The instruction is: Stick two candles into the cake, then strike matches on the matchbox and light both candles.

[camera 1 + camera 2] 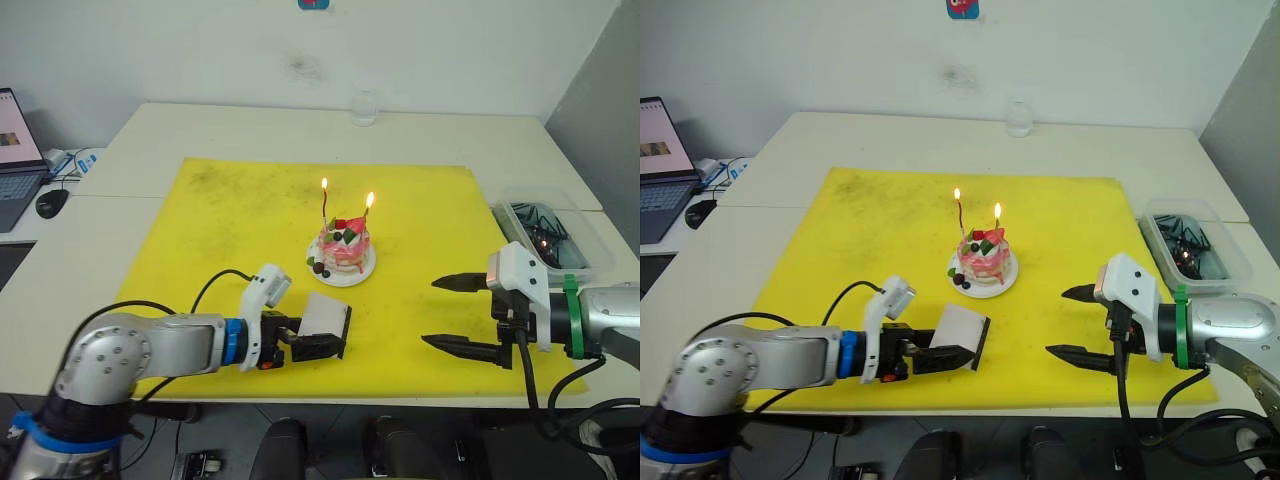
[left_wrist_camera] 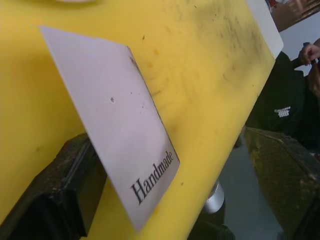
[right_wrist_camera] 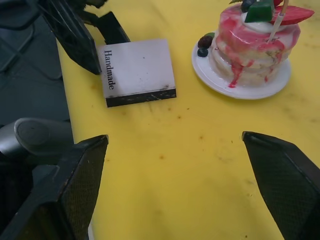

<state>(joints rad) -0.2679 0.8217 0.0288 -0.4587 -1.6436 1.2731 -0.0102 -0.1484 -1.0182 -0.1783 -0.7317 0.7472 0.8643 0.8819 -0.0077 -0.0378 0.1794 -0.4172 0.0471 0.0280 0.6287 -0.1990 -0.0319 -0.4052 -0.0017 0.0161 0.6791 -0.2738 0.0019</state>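
office/lab | pale tables (image 1: 250, 130) | laptop (image 1: 15, 150) | mouse (image 1: 50, 203)

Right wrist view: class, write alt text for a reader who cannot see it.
A white matchbox printed "Handmade" lies on a yellow mat, one end beside the open left claw. Beside it, the pink-and-white cake sits on a white plate. The right claw's two black fingers stand wide open, holding nothing.

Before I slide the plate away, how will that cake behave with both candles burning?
Probably top-heavy: the cake stands tall on a small plate, so a shove could tip it. The candles are thin and upright, likely to wobble. The plate may slide easily on the smooth mat.
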